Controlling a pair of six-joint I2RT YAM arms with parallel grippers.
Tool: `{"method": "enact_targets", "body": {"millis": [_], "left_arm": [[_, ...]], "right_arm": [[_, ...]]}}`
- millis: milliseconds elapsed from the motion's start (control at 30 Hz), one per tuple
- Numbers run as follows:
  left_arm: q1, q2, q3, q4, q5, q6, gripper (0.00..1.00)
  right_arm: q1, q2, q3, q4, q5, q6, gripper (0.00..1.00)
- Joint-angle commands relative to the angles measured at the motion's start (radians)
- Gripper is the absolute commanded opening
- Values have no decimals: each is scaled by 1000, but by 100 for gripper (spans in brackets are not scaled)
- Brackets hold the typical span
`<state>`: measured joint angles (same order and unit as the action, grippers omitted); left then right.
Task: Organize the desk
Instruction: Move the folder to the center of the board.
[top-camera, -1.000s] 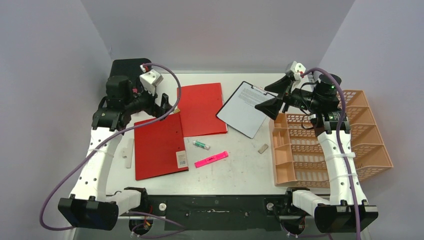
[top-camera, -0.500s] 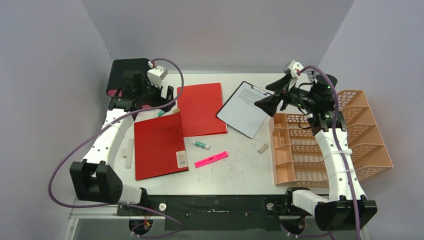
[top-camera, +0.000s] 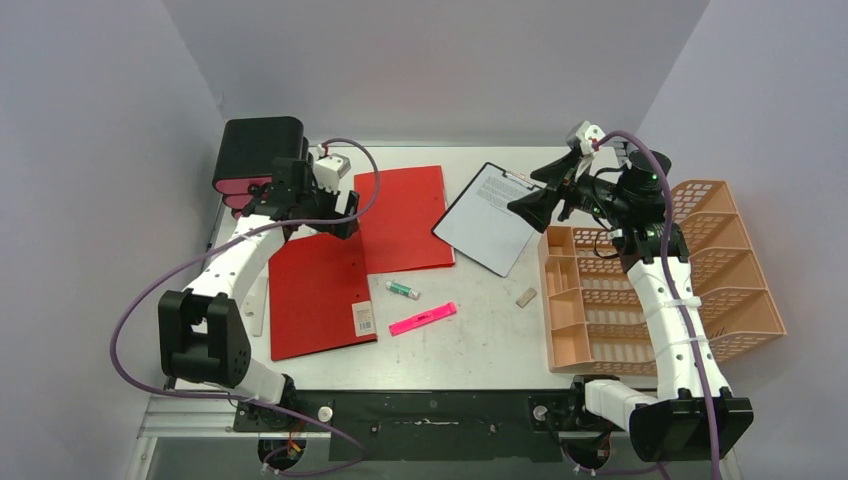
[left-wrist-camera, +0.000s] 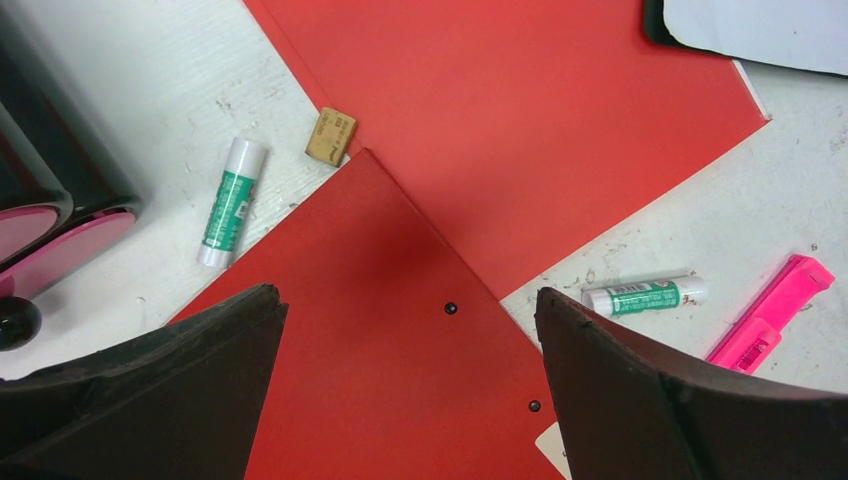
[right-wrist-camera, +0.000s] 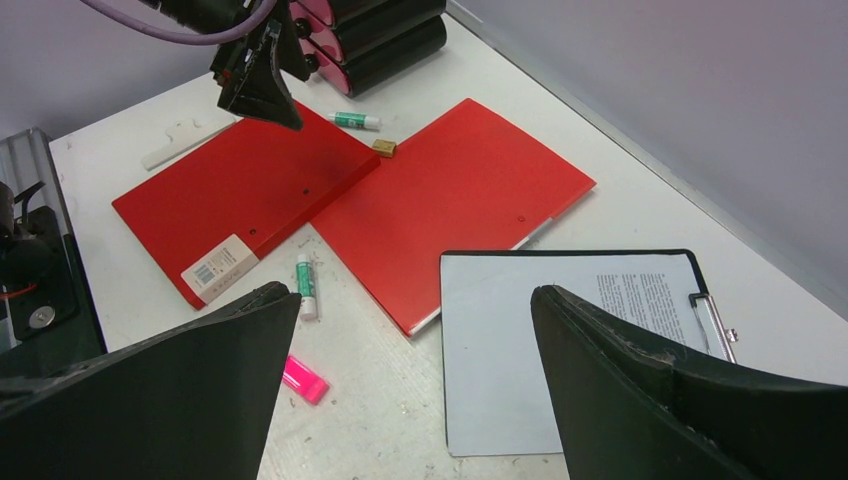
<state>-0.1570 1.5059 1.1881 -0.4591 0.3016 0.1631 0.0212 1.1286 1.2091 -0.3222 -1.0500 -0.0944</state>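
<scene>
Hovering above the far corner of the near red folder (top-camera: 315, 290), the left gripper (left-wrist-camera: 405, 300) has its jaws spread wide and holds nothing; it is not touching the folder. That corner overlaps the edge of the far red folder (top-camera: 405, 215). Just left of the corner lie a tan eraser (left-wrist-camera: 331, 136) and a green-and-white glue stick (left-wrist-camera: 230, 200), both on the desk (top-camera: 480, 330). A second glue stick (left-wrist-camera: 645, 297) and a pink highlighter (top-camera: 423, 319) lie right of the near folder.

The black drawer box (top-camera: 255, 150) sits at the far left corner, near the left gripper.

The right gripper (right-wrist-camera: 415, 295) is raised over the right part of the desk, jaws wide apart, empty, touching nothing. It hangs above the right edge of the clipboard (top-camera: 490, 220) with its printed sheet, beside the orange file rack (top-camera: 640, 300) at the right edge.

The desk is the white scuffed tabletop under everything, arm bases along its near edge.
</scene>
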Motion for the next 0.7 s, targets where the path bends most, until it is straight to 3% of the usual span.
{"method": "enact_targets", "body": {"millis": [0, 667], "left_arm": [[-18, -9, -1, 68, -8, -17, 96], [-110, 46, 15, 65, -29, -5, 96]], "right_arm": [[5, -3, -6, 75, 9, 18, 90], [3, -3, -16, 86, 10, 25, 90]]}}
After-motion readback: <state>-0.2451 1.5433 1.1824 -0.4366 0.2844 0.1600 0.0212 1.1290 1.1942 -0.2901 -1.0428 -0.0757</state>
